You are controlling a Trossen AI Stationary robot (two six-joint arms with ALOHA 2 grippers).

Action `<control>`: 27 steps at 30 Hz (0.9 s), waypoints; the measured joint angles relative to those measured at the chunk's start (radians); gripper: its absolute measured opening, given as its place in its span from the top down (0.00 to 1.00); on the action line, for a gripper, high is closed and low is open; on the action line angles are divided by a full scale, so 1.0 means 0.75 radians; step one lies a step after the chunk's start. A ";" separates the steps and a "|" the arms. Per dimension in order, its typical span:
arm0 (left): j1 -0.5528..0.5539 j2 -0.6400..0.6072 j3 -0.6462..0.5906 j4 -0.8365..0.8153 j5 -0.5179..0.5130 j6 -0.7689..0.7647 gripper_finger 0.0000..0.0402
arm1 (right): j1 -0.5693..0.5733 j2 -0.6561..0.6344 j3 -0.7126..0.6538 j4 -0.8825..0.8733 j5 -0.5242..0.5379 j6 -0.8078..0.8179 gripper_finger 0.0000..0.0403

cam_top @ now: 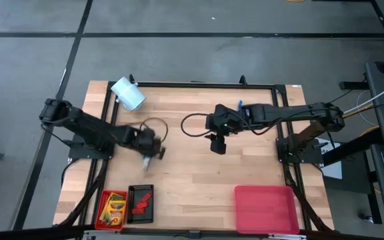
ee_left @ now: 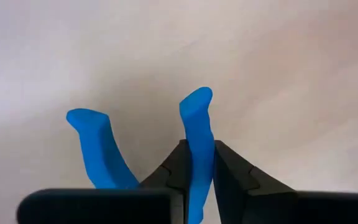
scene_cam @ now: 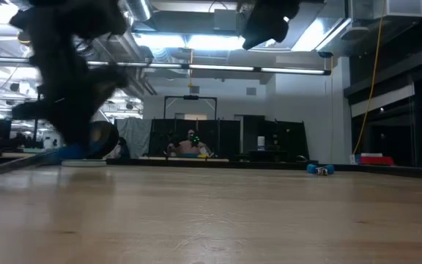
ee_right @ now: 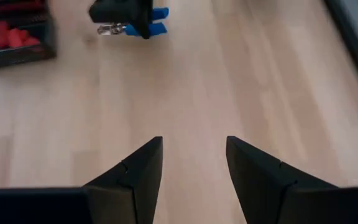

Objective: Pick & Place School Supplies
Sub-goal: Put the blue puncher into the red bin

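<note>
On table, left gripper [ee_left: 197, 186] fingers pinch blue-handled pliers [ee_left: 194, 130]; right gripper [ee_right: 194, 168] fingers spread

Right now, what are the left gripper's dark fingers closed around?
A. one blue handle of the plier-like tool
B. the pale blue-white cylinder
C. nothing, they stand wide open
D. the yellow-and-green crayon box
A: in the left wrist view the left gripper pinches one blue handle of the blue-handled plier-like tool, while the other handle sticks out free beside it; the right gripper waits open above the wooden table.
</note>
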 joint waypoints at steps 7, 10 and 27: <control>0.271 -0.206 0.076 0.501 -0.056 0.610 0.92 | -0.002 -0.131 -0.006 -0.134 0.181 -0.006 0.55; 0.392 -0.246 0.069 1.024 0.396 0.953 0.92 | -0.021 -0.251 -0.049 -0.011 0.156 -0.008 0.55; 0.518 0.106 0.338 1.899 1.126 0.823 0.92 | -0.204 -0.543 -0.592 1.084 -0.380 0.628 0.52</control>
